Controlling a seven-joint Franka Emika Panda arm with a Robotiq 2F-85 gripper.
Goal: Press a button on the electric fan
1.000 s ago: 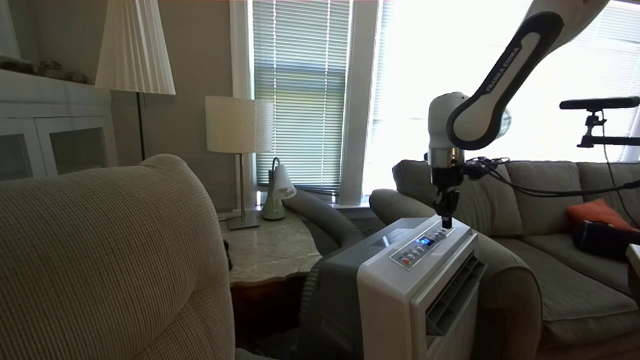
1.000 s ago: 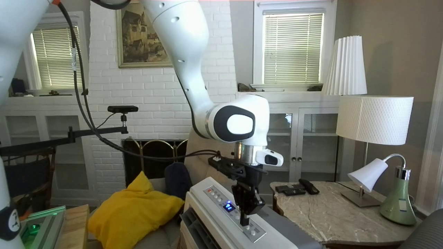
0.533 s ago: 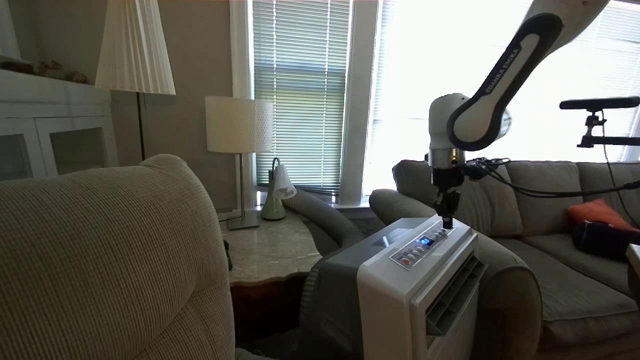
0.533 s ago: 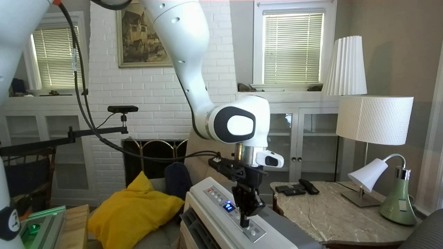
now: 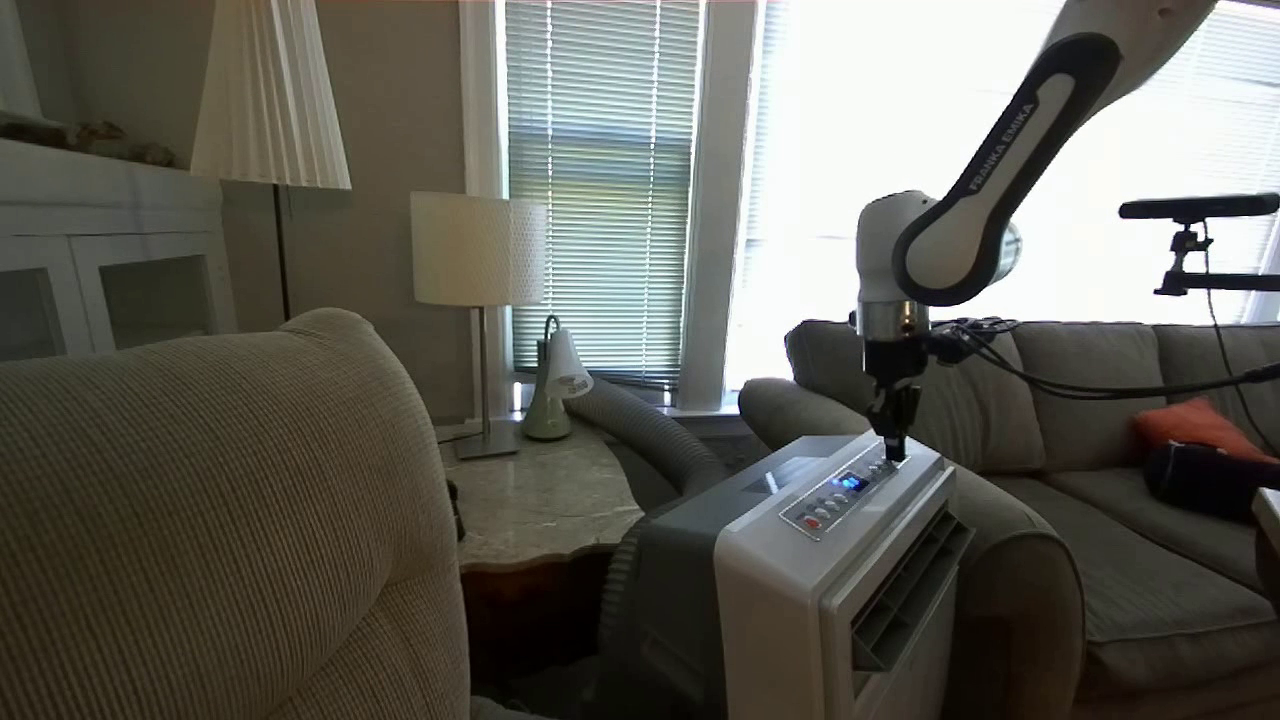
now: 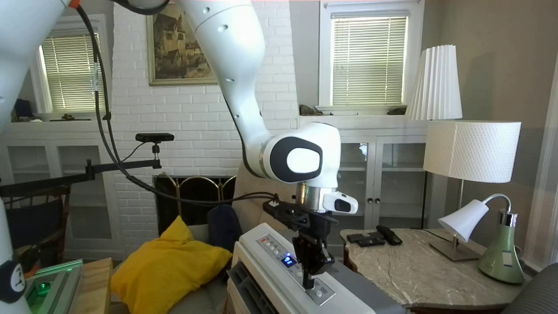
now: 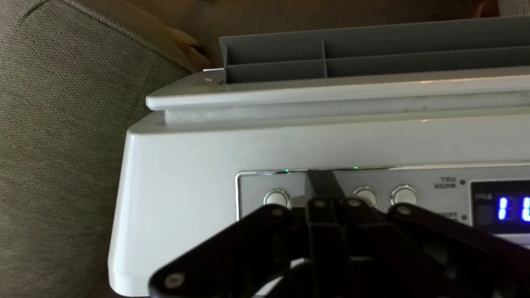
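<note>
The electric fan (image 5: 775,600) is a white boxy unit with a grey back and a slotted side grille; it also shows in an exterior view (image 6: 281,283) and the wrist view (image 7: 186,153). Its sloped top has a grey control panel (image 7: 252,186) with round white buttons (image 7: 276,198) and a lit blue display (image 7: 502,208). My gripper (image 5: 895,452) points down, shut and empty, its tips at the panel's end away from the red button. The tips (image 6: 308,282) also show in the wrist view (image 7: 326,184), between two visible buttons. The spot under them is hidden; firm contact cannot be told.
A marble-topped side table (image 6: 418,270) holds a white-shaded lamp (image 6: 473,150) and a green desk lamp (image 6: 501,257). A grey hose (image 5: 650,430) runs behind the fan. A sofa (image 5: 1020,560) and beige armchair (image 5: 230,530) flank it.
The arm and shut gripper have moved slightly downward, so the fingertips sit a little lower at the panel. The fan has not moved.
</note>
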